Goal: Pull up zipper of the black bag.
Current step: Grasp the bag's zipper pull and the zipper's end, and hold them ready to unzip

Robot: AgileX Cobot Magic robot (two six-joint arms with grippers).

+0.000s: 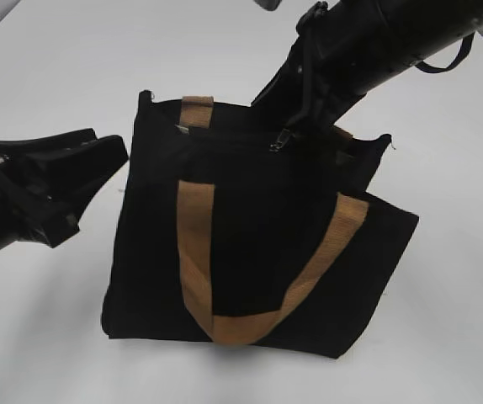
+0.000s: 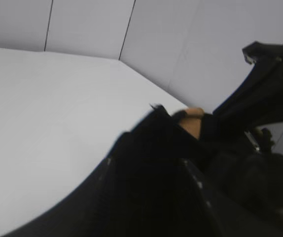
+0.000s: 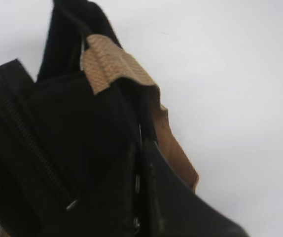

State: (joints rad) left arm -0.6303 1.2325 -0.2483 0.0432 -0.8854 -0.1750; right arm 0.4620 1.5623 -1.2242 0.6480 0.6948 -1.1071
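Observation:
The black bag (image 1: pixel 258 252) stands on the white table with its tan handles (image 1: pixel 195 252) hanging down the front. My right gripper (image 1: pixel 296 130) reaches in from the upper right and is shut on the zipper pull (image 1: pixel 276 144) at the bag's top edge. In the right wrist view the silvery zipper pull (image 3: pixel 137 183) shows between the closed fingers (image 3: pixel 140 197), beside the black zipper line (image 3: pixel 28 143) and a tan strap (image 3: pixel 107 64). My left gripper (image 1: pixel 122 156) sits at the bag's upper left edge. Its fingers (image 2: pixel 146 168) look apart, with black bag fabric (image 2: pixel 151 128) just in front of them.
The white table (image 1: pixel 48 67) surrounds the bag on all sides. A grey panelled wall (image 2: pixel 82 24) stands behind the table in the left wrist view. The right arm's body (image 1: pixel 376 42) hangs over the bag's back right corner.

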